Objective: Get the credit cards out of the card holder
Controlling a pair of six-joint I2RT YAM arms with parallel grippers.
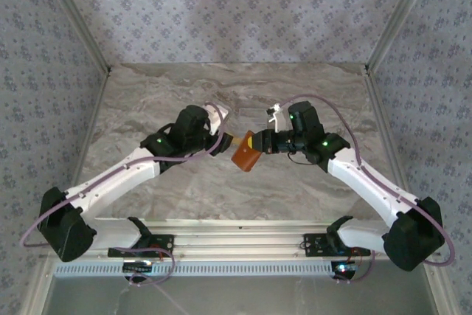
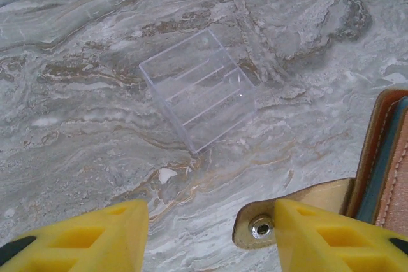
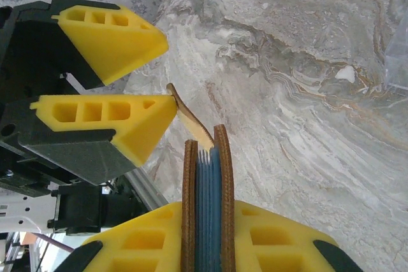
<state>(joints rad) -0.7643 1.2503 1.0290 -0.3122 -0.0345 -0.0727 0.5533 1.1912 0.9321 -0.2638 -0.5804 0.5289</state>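
Observation:
The tan-brown card holder [image 1: 246, 155] hangs above the table, closed, with my right gripper [image 1: 259, 143] shut on it. In the right wrist view I see it edge-on [image 3: 222, 176], its blue-grey lining leaves pressed between the yellow fingers [image 3: 274, 234]. Its thin tab [image 3: 189, 116] sticks out toward my left gripper [image 3: 169, 74], which is open. In the left wrist view the tab and its metal snap [image 2: 261, 226] lie against the right finger [image 2: 331, 240], inside the wide gap. The credit cards are hidden inside the card holder.
A clear plastic tray [image 2: 197, 87] lies on the marble table [image 1: 147, 94] just beyond the grippers. Patterned walls close in the back and both sides. The arm bases and a metal rail [image 1: 236, 237] run along the near edge.

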